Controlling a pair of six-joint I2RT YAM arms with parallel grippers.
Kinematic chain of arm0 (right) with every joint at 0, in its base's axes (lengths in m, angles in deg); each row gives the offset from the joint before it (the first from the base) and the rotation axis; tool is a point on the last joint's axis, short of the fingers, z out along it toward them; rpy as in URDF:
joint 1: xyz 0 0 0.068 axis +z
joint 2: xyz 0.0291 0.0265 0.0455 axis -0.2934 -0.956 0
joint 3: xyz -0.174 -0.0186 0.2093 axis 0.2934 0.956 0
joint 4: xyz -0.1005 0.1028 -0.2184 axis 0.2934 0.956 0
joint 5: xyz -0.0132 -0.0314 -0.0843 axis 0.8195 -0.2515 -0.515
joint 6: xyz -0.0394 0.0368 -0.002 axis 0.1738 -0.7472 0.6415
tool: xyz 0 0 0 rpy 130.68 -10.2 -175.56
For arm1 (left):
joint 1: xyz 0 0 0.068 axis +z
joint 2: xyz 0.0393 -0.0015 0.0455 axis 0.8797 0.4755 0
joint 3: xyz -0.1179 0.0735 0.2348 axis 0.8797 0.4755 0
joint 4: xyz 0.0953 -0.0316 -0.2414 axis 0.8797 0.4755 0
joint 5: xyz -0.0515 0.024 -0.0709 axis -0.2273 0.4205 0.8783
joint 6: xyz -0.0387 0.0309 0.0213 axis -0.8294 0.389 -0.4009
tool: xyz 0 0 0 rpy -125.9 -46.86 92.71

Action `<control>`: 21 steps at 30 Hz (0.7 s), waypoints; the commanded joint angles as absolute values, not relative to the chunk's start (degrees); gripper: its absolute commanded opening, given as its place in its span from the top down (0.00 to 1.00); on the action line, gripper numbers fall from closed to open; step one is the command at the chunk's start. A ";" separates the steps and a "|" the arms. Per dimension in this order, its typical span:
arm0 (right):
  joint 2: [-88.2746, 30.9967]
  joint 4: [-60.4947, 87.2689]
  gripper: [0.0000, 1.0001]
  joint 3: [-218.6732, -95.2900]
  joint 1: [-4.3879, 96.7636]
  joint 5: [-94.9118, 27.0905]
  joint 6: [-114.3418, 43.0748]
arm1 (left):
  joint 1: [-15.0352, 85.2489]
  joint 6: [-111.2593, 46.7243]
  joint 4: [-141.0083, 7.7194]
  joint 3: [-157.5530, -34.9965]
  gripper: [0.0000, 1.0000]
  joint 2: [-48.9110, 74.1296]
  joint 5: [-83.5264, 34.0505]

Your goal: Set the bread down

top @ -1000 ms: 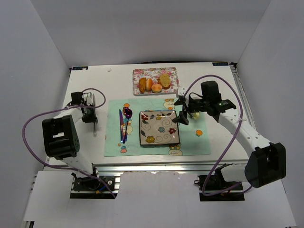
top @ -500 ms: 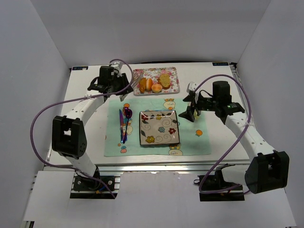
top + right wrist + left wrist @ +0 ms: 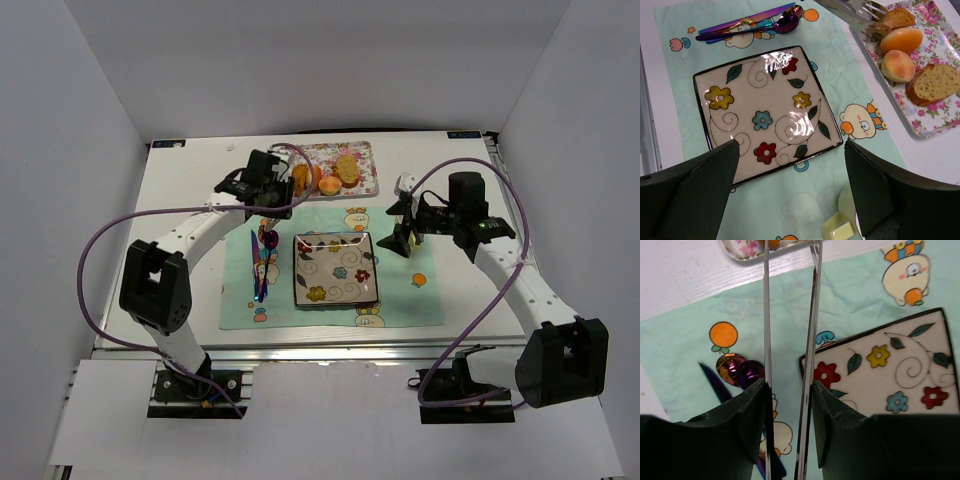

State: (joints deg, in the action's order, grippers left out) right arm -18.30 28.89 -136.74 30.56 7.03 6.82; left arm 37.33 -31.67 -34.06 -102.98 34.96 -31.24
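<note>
Several bread pieces (image 3: 322, 176) lie on a floral tray (image 3: 366, 184) at the back; the right wrist view shows a brown roll (image 3: 896, 19), two round buns (image 3: 901, 40) and a slice (image 3: 935, 82). My left gripper (image 3: 273, 192) (image 3: 789, 385) is part open, holding metal tongs (image 3: 811, 315), whose forked tips (image 3: 866, 15) sit slightly apart at the tray's left end, beside the brown roll. The flowered square plate (image 3: 335, 268) (image 3: 765, 110) on the green mat holds nothing. My right gripper (image 3: 396, 240) (image 3: 791, 145) is open and empty above the mat, right of the plate.
An iridescent knife and spoon (image 3: 262, 256) (image 3: 755, 22) lie on the mat (image 3: 400, 300) left of the plate. A small pale yellow object (image 3: 840, 227) lies on the mat under my right gripper. White walls enclose the table on three sides.
My left arm swung from the table's left side to the back and then right, bringing the tongs to the tray's left end. My right gripper drew back slightly to the right.
</note>
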 commanded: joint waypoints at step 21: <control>-16.99 27.65 0.11 -136.89 29.63 8.81 6.25 | 27.59 -21.48 -39.31 -100.05 0.48 32.56 -54.89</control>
State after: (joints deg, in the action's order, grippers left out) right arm -18.30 28.87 -136.74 29.92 7.07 6.67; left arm 28.04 -22.49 -36.92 -101.01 34.24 -52.94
